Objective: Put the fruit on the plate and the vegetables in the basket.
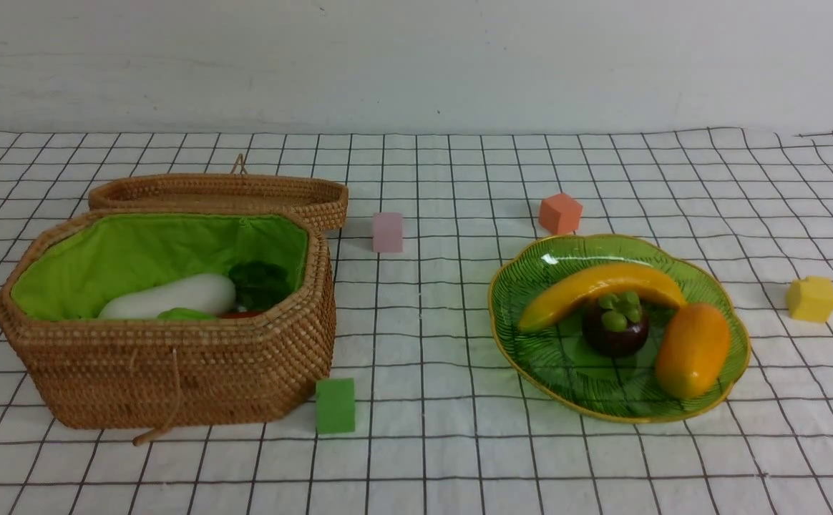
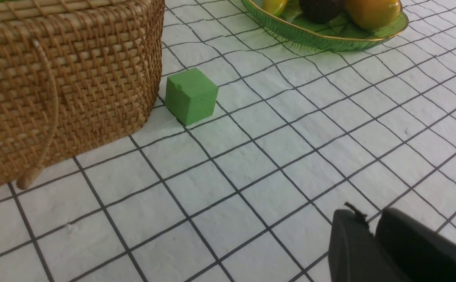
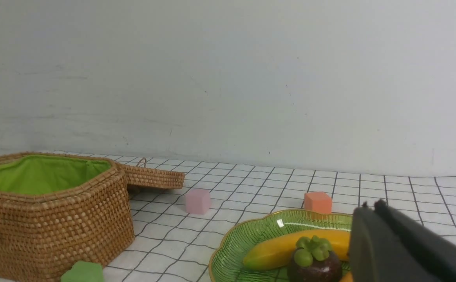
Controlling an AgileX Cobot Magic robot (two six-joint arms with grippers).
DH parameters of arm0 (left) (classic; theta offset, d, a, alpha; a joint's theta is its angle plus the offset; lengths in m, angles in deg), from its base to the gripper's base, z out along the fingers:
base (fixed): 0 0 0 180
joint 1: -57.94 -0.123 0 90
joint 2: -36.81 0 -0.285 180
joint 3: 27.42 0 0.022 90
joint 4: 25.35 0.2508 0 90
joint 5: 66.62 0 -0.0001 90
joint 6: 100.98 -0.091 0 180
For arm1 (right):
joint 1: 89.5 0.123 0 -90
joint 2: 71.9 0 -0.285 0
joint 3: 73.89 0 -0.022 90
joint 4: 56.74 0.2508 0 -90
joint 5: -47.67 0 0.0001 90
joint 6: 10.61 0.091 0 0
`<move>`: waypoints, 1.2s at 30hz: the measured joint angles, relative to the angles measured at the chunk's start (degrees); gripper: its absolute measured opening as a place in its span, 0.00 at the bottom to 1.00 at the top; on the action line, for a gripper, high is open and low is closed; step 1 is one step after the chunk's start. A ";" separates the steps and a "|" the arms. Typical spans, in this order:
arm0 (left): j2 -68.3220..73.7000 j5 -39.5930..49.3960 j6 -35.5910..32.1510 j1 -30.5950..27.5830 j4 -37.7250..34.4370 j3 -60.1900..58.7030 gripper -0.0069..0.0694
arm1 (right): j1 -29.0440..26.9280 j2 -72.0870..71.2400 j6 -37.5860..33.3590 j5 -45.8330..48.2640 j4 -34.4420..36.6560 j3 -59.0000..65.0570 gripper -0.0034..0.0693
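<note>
The green glass plate (image 1: 531, 357) holds the yellow banana (image 1: 595, 290), the dark purple mangosteen (image 1: 617, 325) and the orange mango (image 1: 692, 349). The open wicker basket (image 1: 173, 372) holds the white eggplant (image 1: 169, 297) with its green leaves, a bit of light-green gourd (image 1: 186, 314) and a sliver of orange carrot (image 1: 241, 314). Neither gripper shows in the front view. My left gripper (image 2: 371, 223) is part open and empty above the cloth, near the basket (image 2: 55, 78). My right gripper (image 3: 371, 205) is shut and empty, well above the cloth, in sight of the plate (image 3: 243, 239), banana (image 3: 286, 244) and mangosteen (image 3: 314, 262).
Foam cubes lie on the checked cloth: green (image 1: 335, 405) at the basket's front corner, pink (image 1: 387, 232) near the folded-back lid (image 1: 223, 193), orange (image 1: 559, 213) behind the plate, yellow (image 1: 811, 298) at the right. A white wall stands behind.
</note>
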 joint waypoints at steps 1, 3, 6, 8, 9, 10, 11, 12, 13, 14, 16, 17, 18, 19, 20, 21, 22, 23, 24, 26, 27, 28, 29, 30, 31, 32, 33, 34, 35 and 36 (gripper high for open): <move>0.00 0.00 0.00 0.00 0.00 0.00 0.22 | -0.09 -0.05 0.00 0.21 -0.04 0.00 0.04; 0.00 0.00 0.00 0.00 0.00 0.00 0.22 | -0.14 -0.12 0.00 0.48 -0.04 0.00 0.04; 0.00 0.00 0.00 0.00 0.00 0.00 0.22 | -0.14 -0.20 0.53 1.57 -0.90 -0.05 0.04; 0.00 0.00 0.00 0.00 0.00 0.00 0.23 | -0.14 -0.24 6.22 2.47 -9.06 -0.73 0.04; 0.00 0.00 0.00 0.00 0.00 0.00 0.23 | -0.14 -0.24 13.61 3.26 -17.17 -1.49 0.04; 0.00 0.00 0.00 0.00 0.00 0.00 0.23 | -0.14 -0.24 21.96 4.02 -25.18 -2.29 0.04; 0.00 0.00 0.00 0.00 0.00 0.00 0.23 | -0.14 -0.24 29.64 4.76 -32.37 -2.96 0.04; 0.00 0.02 0.00 0.00 0.00 0.00 0.23 | -0.08 -0.24 41.85 6.23 -44.18 -4.06 0.04; 0.00 0.02 0.00 0.00 0.00 0.00 0.23 | 0.08 -0.24 50.11 7.33 -52.15 -4.72 0.04; 0.00 0.02 0.00 0.00 0.00 0.00 0.23 | 0.45 -0.24 60.12 8.43 -61.73 -5.32 0.04; 0.00 0.02 0.00 0.00 0.00 0.00 0.24 | 1.59 -0.24 77.40 9.55 -77.89 -5.40 0.04; 0.00 0.02 0.00 0.00 0.00 0.00 0.24 | 1.94 -0.31 82.77 9.55 -82.85 -5.04 0.04; 0.00 0.02 0.00 0.00 0.00 0.00 0.24 | 2.20 -0.41 83.93 9.55 -84.98 -4.77 0.04; 0.00 0.02 0.00 0.00 0.00 0.00 0.24 | 3.01 -0.93 90.87 8.92 -90.48 -3.44 0.04; 0.00 0.02 0.00 0.00 0.00 0.00 0.24 | 3.65 -1.93 93.14 8.35 -92.73 -2.25 0.04; 0.00 0.07 0.00 0.00 0.00 0.00 0.24 | 4.04 -2.71 94.16 7.54 -93.77 -1.03 0.04; 0.00 0.07 0.00 0.00 0.00 0.00 0.24 | 4.04 -2.83 94.26 7.29 -93.89 -0.79 0.04; 0.00 0.14 0.00 0.00 0.00 0.00 0.25 | 4.45 -3.30 94.35 5.57 -93.89 0.99 0.04; 0.00 0.14 0.00 0.00 0.00 0.00 0.25 | 4.52 -3.32 93.85 3.62 -93.66 2.66 0.04; 0.00 0.31 0.00 0.00 0.00 0.00 0.25 | 4.52 -3.32 93.30 2.62 -93.43 3.50 0.04; 0.00 0.36 0.00 0.00 0.00 0.00 0.25 | 4.54 -3.33 92.93 1.44 -93.23 3.99 0.04; 0.00 0.36 0.00 0.00 0.00 0.00 0.26 | 4.54 -3.33 92.79 1.06 -93.09 3.99 0.04; 0.00 0.45 0.00 0.00 0.00 0.00 0.26 | 4.59 -3.33 92.72 0.77 -93.04 3.99 0.04; 0.00 0.45 0.00 0.00 0.00 0.00 0.26 | 4.59 -3.33 92.72 0.78 -93.04 3.99 0.04; 0.00 0.45 0.00 0.00 0.00 0.00 0.26 | 4.59 -3.33 92.72 1.32 -93.13 3.99 0.04; 0.00 0.45 0.00 0.00 0.00 0.00 0.26 | 4.59 -3.33 92.72 1.57 -93.19 3.99 0.04; 0.00 0.50 0.00 0.00 0.00 0.00 0.26 | 4.59 -3.33 92.72 3.54 -93.19 3.99 0.04; 0.00 0.50 0.00 0.00 0.00 0.00 0.26 | 4.59 -3.33 92.72 5.26 -93.19 3.93 0.04; 0.00 0.51 0.00 0.00 0.00 0.00 0.26 | 4.59 -3.33 92.72 5.45 -93.12 3.92 0.04; 0.00 0.57 0.00 0.00 0.00 0.00 0.26 | 4.59 -3.33 92.72 6.44 -92.74 3.71 0.04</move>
